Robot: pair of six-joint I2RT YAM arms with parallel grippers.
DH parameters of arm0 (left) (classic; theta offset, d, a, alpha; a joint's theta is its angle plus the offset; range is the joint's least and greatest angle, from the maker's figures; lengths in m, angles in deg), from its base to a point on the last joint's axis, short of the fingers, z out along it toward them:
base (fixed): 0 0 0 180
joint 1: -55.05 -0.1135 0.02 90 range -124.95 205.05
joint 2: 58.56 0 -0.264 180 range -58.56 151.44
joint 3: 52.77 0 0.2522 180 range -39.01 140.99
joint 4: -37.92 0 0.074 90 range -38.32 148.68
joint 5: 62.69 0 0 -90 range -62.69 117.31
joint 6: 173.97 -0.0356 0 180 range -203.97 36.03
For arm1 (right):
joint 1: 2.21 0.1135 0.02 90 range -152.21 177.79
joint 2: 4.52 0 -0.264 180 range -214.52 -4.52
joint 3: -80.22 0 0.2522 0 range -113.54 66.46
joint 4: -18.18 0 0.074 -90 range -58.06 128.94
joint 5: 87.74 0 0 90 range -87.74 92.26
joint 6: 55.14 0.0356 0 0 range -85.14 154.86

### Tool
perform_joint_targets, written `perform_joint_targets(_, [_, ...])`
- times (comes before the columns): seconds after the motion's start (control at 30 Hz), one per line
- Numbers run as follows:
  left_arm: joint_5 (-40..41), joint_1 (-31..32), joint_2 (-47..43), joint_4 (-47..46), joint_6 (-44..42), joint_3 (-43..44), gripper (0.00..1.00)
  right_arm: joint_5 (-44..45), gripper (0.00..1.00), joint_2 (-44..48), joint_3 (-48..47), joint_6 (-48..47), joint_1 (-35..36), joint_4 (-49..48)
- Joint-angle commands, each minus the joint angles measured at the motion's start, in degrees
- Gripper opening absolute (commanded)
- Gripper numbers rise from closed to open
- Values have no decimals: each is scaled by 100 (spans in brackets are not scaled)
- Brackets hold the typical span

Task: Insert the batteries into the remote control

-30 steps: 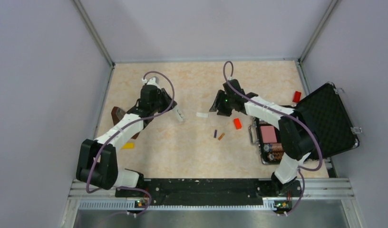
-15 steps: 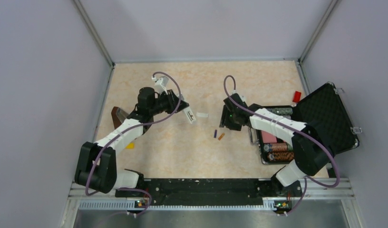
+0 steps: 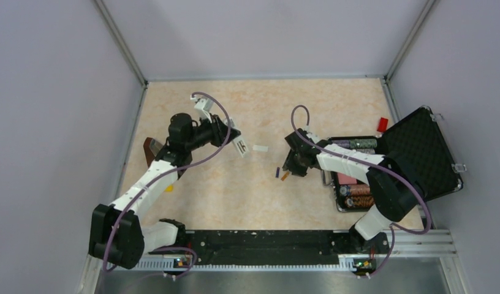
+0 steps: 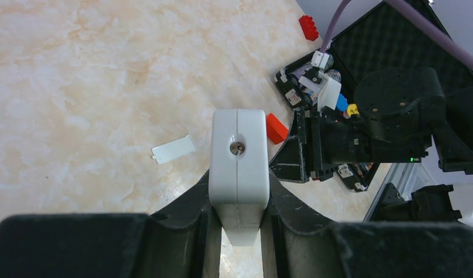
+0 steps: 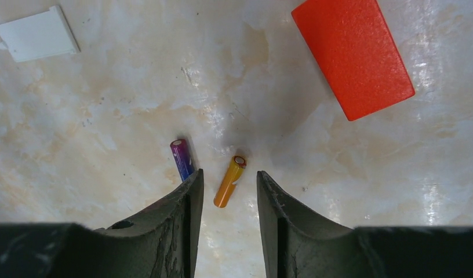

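Observation:
My left gripper [image 3: 235,139] is shut on the white remote control [image 3: 240,146] and holds it above the table at left centre. In the left wrist view the remote [image 4: 238,156] sits end-on between the fingers of that gripper [image 4: 238,194]. The purple battery [image 3: 277,173] and the orange battery [image 3: 285,176] lie side by side on the table. My right gripper [image 3: 291,166] is open and low over them. In the right wrist view the orange battery [image 5: 230,180] lies between the fingers of the open gripper [image 5: 229,176], and the purple battery [image 5: 182,158] lies just outside the left finger.
A loose white plate [image 3: 260,148] lies between the arms. A red block [image 5: 353,55] lies beyond the batteries. An open black case [image 3: 419,153] with rolls of poker chips stands at the right, with a red brick [image 3: 382,124] behind it. A yellow bar [image 3: 168,188] lies under the left arm.
My right gripper has moved from beside the white plate toward me, down over the batteries. My left arm has swung the remote to the right and turned it.

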Motion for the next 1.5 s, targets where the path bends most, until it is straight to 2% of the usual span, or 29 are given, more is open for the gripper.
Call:
perform_joint_targets(0.0, [126,8,-330,-18,-185,-10,0,65,38,-180,-50,522,89,-210])
perform_joint_targets(0.13, [268,10,-465,133,-231,-99,0,138,37,-296,-109,612,170,-152])
perform_joint_targets(0.27, [419,5,-551,174,-224,-168,0,152,27,-429,-155,596,201,-128])
perform_joint_targets(0.5, [654,0,-583,283,-187,-170,0,324,26,-714,-406,426,338,136])
perform_joint_targets(0.7, [845,-10,-625,346,-177,-187,0,457,8,-712,-437,345,399,282])
perform_joint_targets(0.87, [927,-8,-677,344,-170,-230,0,575,0,-600,-477,406,392,414])
perform_joint_targets(0.97, [994,-8,-713,353,-155,-249,0,740,0,-420,-469,711,385,607])
perform_joint_targets(1.23, [1095,-8,-807,144,125,-436,0,804,0,573,294,2420,7,714])
perform_joint_targets(1.47, [1141,-8,-835,2,270,-507,0,444,0,475,548,2889,-169,757])
